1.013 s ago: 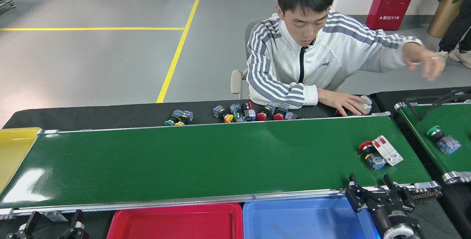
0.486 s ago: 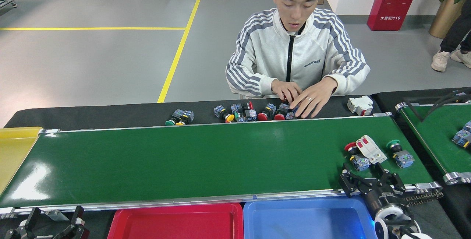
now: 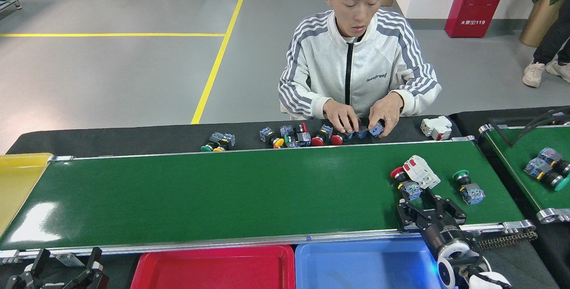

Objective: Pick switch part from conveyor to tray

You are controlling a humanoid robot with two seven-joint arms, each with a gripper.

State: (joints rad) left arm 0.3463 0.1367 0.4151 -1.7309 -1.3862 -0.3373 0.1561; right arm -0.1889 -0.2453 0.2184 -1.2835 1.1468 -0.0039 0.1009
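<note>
The conveyor carries the work. The right gripper is closing, low down by its near rail, the blue tray just behind it. The red-capped switch part lies just ahead, touching a white breaker. Recommended: close on the switch alone, clear of the breaker. A green-capped switch sits to the right. The left gripper is open, idle.

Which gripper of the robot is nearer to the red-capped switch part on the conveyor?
The right gripper is nearer: it is closing just in front of the red-capped switch part. The left gripper is open far off at the bottom left, below the conveyor rail.
</note>
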